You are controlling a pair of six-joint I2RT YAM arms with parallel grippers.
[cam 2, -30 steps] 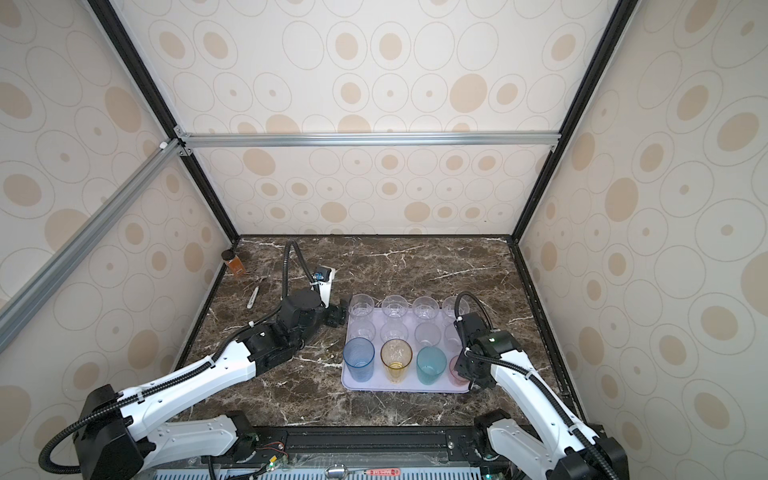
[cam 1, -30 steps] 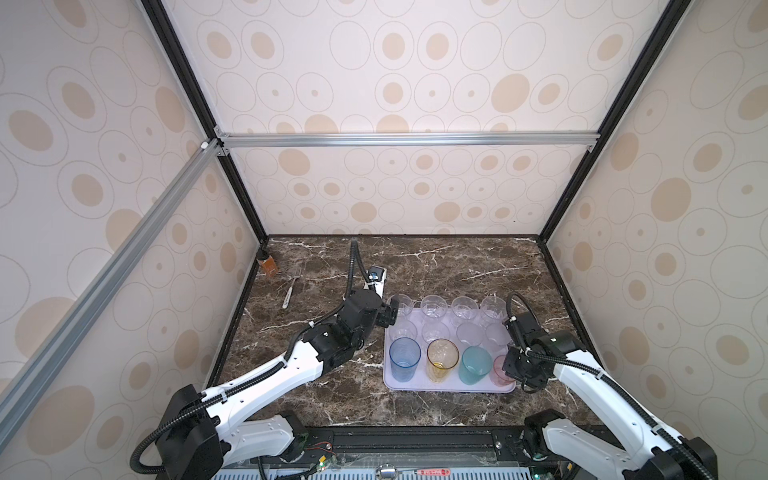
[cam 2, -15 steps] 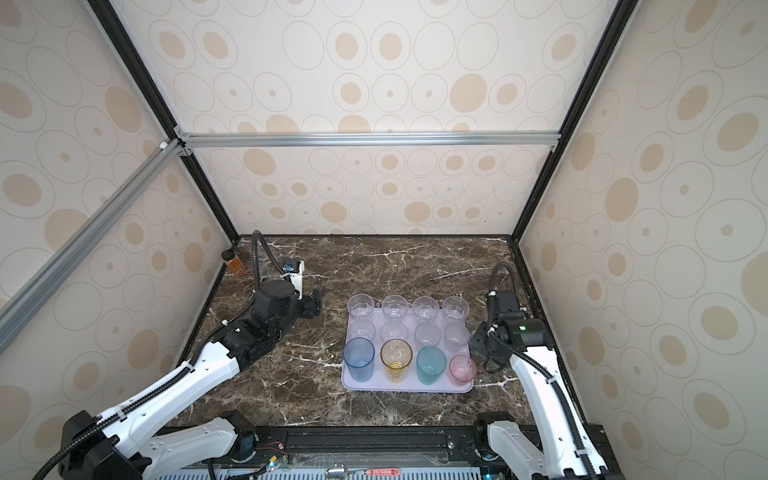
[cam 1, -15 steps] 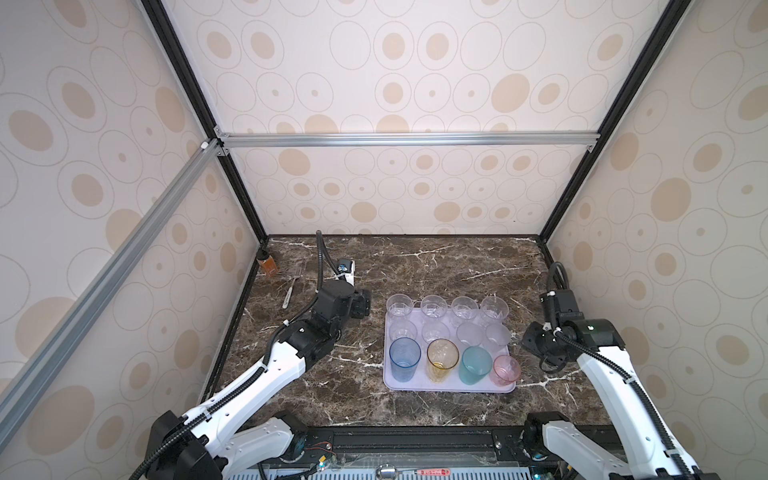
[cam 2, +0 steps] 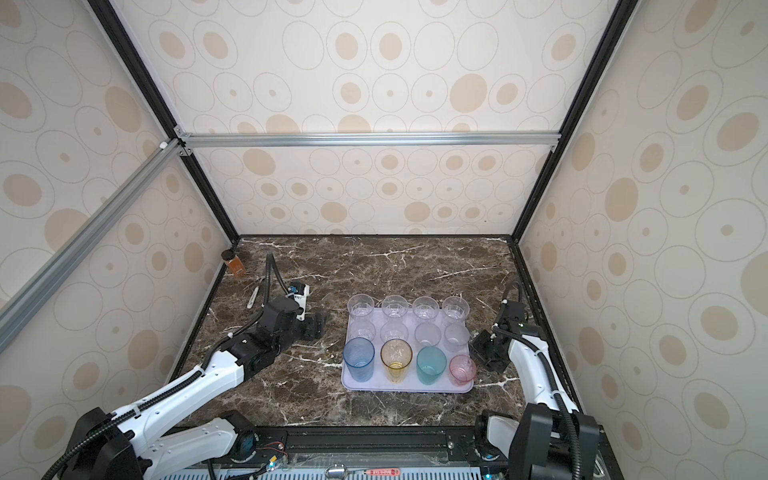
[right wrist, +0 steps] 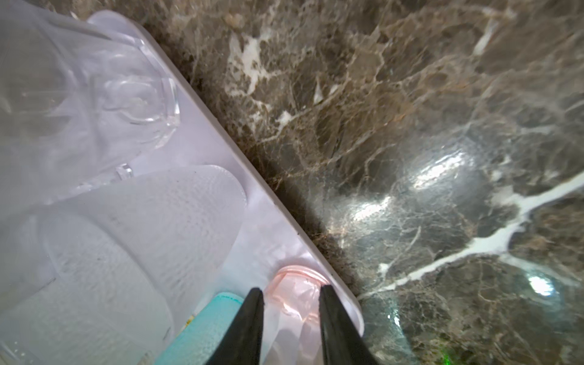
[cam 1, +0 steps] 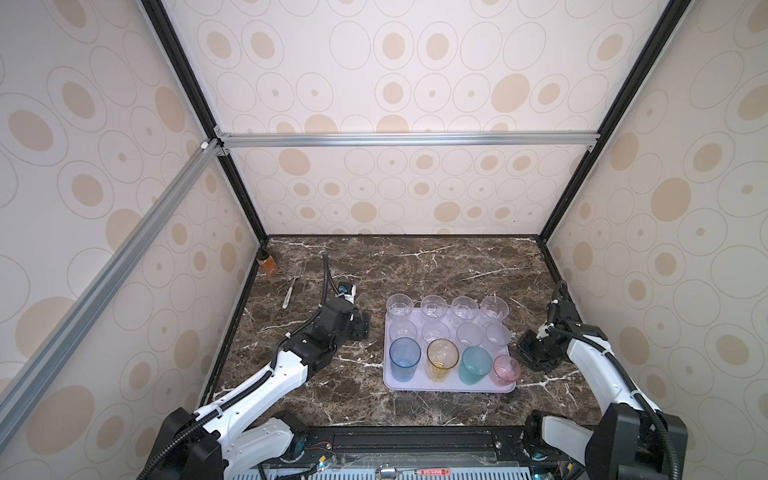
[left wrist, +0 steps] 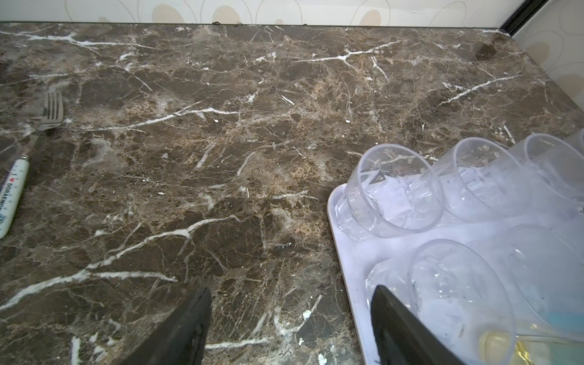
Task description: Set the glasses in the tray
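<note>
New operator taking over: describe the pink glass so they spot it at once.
Find the lavender tray on the dark marble table. In its row nearest the robot, the pink glass stands at the right end, beside the teal glass. It is the shortest and the only pink one.

Glasses [cam 1: 475,365]: 12 (clear 6, frosted 2, coloured 4) | tray [cam 1: 449,386]: 1 | fork [cam 1: 291,286]: 1 | amber bottle [cam 1: 267,264]: 1
</note>
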